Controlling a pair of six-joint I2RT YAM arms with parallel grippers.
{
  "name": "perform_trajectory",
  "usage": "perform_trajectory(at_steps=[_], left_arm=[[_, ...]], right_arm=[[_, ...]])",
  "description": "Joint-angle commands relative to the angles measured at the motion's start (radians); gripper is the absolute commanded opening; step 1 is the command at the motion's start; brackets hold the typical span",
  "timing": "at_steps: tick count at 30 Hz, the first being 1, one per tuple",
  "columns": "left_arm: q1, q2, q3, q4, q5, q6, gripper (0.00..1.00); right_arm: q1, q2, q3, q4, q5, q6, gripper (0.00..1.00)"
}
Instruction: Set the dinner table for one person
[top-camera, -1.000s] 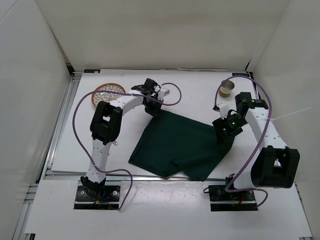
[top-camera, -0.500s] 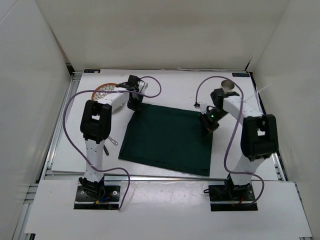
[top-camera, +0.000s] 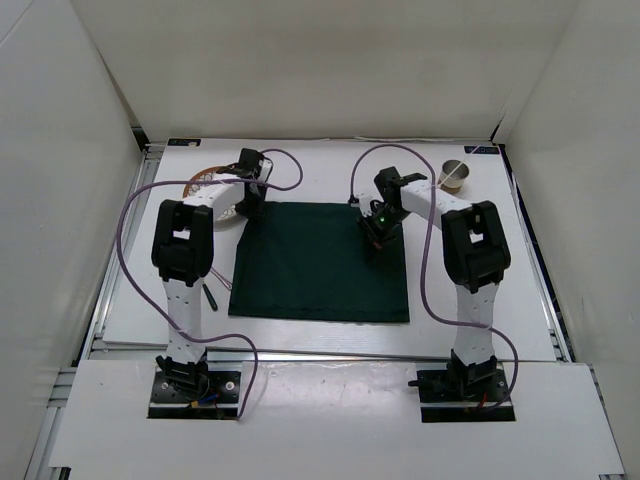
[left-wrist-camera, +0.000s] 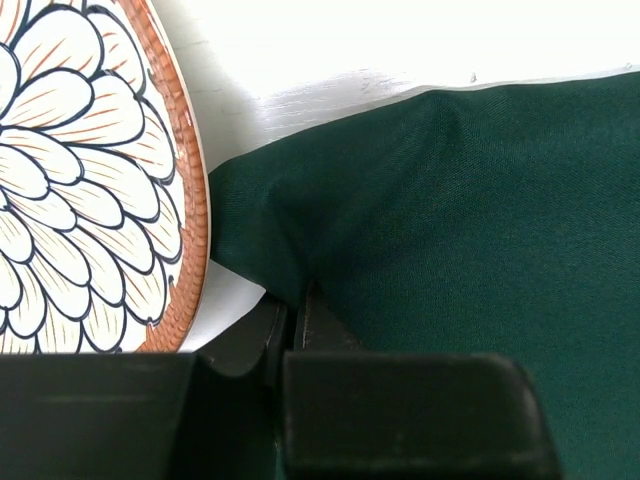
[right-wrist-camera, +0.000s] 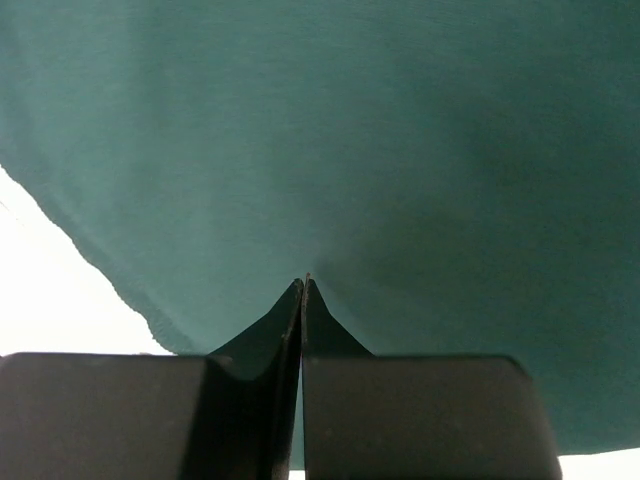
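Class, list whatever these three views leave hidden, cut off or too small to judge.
1. Plate: left wrist view, cut off by the left and top edges; top view, partly covered by the left arm.
2. Cup: top view, too small to tell its contents.
3. Dark slim item beside the left arm: top view, too small to identify.
4. Green cloth: right wrist view, runs off frame; the body of the jaws hides its near part.

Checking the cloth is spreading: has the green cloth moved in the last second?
Yes. The cloth slid left, away from the cup, toward the plate, flattening out.
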Motion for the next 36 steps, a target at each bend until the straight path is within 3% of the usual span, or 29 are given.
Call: perform_trajectory(at_steps=[1,11,21,28,36], left_arm=[[-0.016,0.015,-0.012,-0.063,0.015,-0.017,0.10],[-0.069,0.012,-0.002,-0.091,0.059,-0.090,0.10],[-0.109,0.012,0.018,-0.091,0.081,-0.109,0.10],[-0.096,0.058,0.068,-0.091,0.038,-0.086,0.10],[-0.087,0.132,0.191,-0.100,0.012,-0.047,0.10]], right_arm=[[-0.023,-0.008,0.017,0.031,0.014,0.034,0.00],[-0.069,0.035,0.017,0.052,0.144,-0.001,0.00],[-0.121,0.136,0.160,0.032,0.239,0.053,0.00],[-0.121,0.137,0.201,0.003,0.199,0.062,0.00],[-0.112,0.106,0.131,0.014,0.199,0.062,0.00]])
